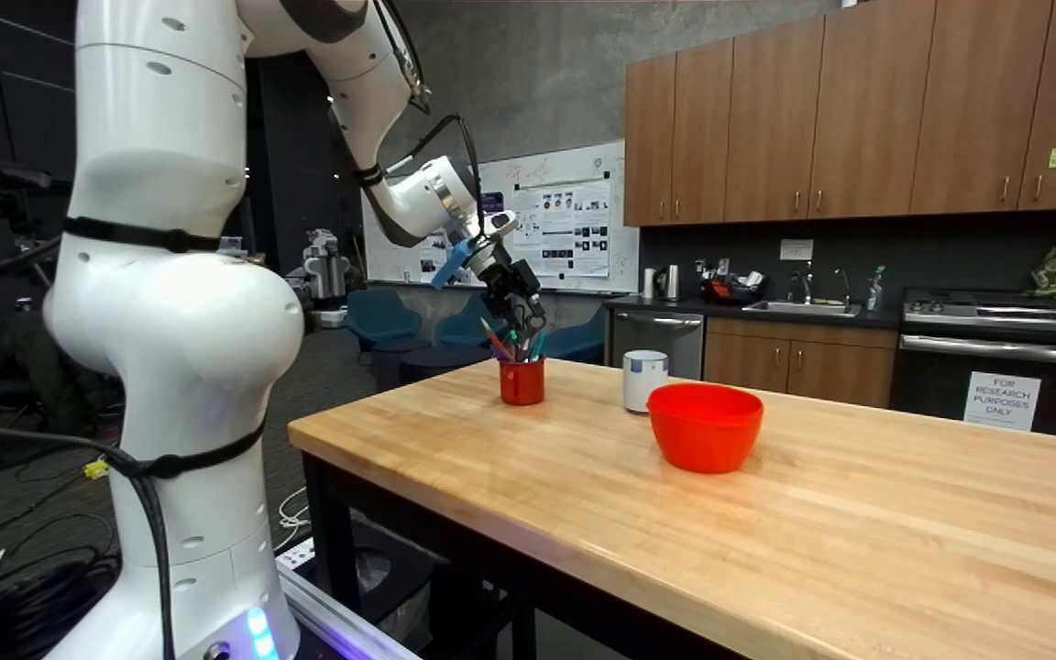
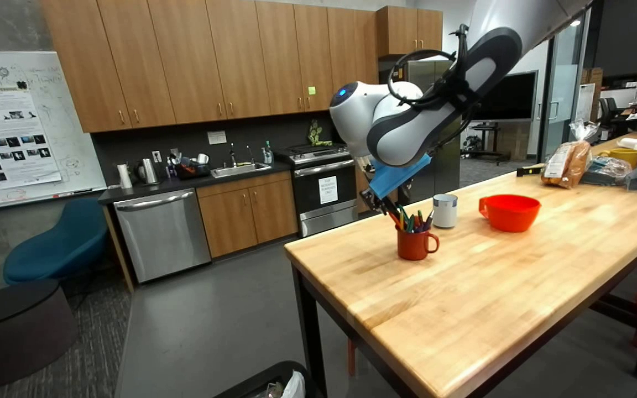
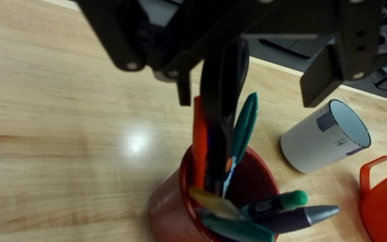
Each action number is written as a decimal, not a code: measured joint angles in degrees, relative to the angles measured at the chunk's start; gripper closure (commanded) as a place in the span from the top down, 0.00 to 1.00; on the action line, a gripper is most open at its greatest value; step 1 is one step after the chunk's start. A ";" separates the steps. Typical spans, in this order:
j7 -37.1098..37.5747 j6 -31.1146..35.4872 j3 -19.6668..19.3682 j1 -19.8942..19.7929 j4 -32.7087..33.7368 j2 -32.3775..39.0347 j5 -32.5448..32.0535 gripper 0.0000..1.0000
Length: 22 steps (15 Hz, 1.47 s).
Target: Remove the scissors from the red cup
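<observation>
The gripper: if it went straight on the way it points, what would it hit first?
Most likely the scissors' black handle, which shows between the open fingers in the wrist view. Pens in the red cup look next, though depth is unclear.

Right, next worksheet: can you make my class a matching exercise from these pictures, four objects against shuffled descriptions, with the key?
Objects
1. scissors
2. mug
3. bowl
4. cup

Descriptions
A. bright red, widest of the four
B. holding pens
C. black-handled, standing among the pens
D. mostly white, between cup and bowl

Pairs: 1-C; 2-D; 3-A; 4-B
</observation>
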 measured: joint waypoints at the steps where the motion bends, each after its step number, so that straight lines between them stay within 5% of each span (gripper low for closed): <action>1: 0.00 -0.10 -0.11 0.09 0.37 0.17 0.00 0.44; 7: 0.00 -0.79 -0.66 0.52 1.40 0.59 0.00 0.02; 22: -0.91 -1.90 -0.67 1.24 -0.39 -1.99 0.99 0.06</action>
